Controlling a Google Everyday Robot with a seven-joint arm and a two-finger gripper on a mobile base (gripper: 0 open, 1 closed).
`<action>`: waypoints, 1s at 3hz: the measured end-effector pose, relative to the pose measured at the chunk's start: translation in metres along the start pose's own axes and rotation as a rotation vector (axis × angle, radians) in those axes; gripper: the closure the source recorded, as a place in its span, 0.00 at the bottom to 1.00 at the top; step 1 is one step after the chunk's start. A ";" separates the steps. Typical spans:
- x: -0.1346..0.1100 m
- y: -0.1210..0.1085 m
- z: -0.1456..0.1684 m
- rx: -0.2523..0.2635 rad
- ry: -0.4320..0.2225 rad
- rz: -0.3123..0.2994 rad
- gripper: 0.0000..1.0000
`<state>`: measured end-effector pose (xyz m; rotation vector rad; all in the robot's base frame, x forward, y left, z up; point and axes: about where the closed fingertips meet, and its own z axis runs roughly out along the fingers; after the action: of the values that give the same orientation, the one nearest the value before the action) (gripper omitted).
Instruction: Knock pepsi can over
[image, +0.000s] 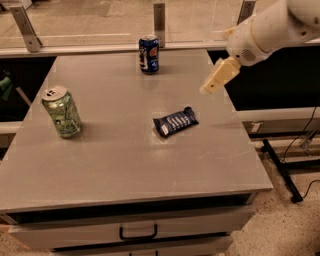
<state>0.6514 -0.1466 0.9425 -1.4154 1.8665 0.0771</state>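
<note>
The pepsi can (149, 54) is a small dark blue can with a silver top. It stands upright near the far edge of the grey table (115, 150). My gripper (210, 88) hangs over the table's right side, at the end of a white arm that comes in from the upper right. It is well to the right of the can and a little nearer to me, apart from it, and holds nothing that I can see.
A light green can (62, 111) stands upright at the left. A flat dark blue snack bar wrapper (175, 121) lies at the middle right, below the gripper. A rail with metal posts (159, 20) runs behind the table. A drawer handle (137, 232) shows in front.
</note>
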 end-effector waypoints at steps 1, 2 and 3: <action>-0.030 -0.022 0.035 0.013 -0.094 0.034 0.00; -0.032 -0.025 0.038 0.016 -0.103 0.036 0.00; -0.033 -0.022 0.043 0.015 -0.110 0.053 0.00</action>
<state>0.6955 -0.1082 0.9407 -1.3253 1.8110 0.1638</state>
